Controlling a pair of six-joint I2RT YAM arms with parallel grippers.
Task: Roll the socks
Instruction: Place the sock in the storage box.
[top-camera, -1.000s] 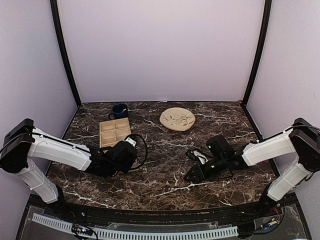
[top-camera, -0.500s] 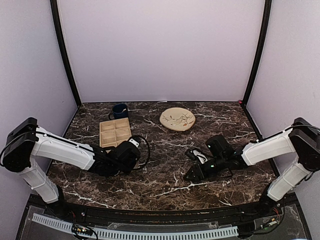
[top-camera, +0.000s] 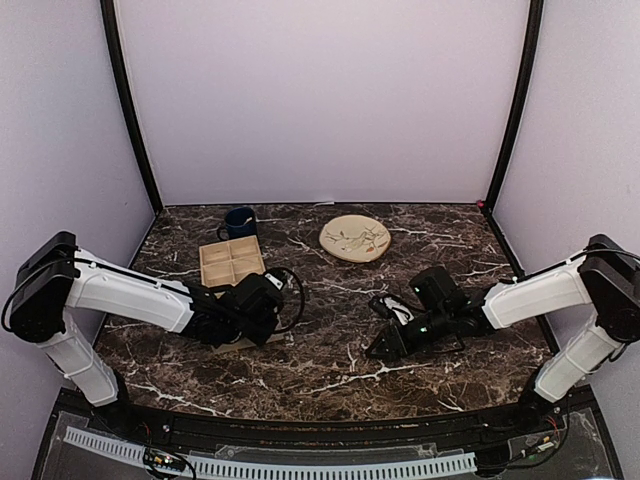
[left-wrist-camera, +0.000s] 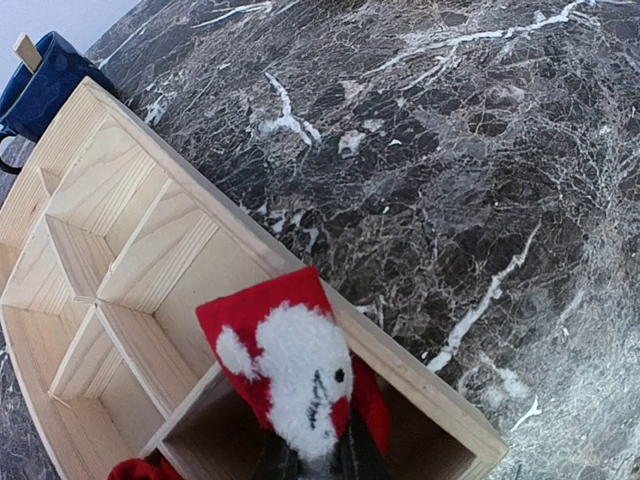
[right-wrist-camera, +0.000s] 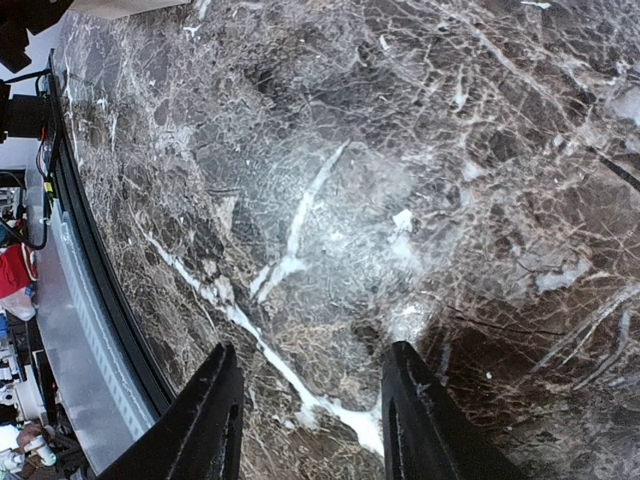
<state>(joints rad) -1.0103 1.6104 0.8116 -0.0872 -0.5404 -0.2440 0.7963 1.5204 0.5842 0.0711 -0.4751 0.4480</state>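
Red knit with a fuzzy white patch: the sock (left-wrist-camera: 285, 350) stands pinched in the left gripper (left-wrist-camera: 312, 464), at a corner compartment of the wooden tray (left-wrist-camera: 150, 250). The right gripper (right-wrist-camera: 310, 410) hangs spread and empty over the marble table (right-wrist-camera: 400, 150).

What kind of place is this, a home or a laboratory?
Probably a laboratory test booth: a left arm and right arm mounted at a marble-patterned table, enclosed by plain lilac walls.

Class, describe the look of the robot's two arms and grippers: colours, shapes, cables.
The left arm and right arm both have smooth white rounded shells with black joints and black wrist ends. A thin black cable loops beside the left wrist. The right gripper ends in two black, tapering fingers.
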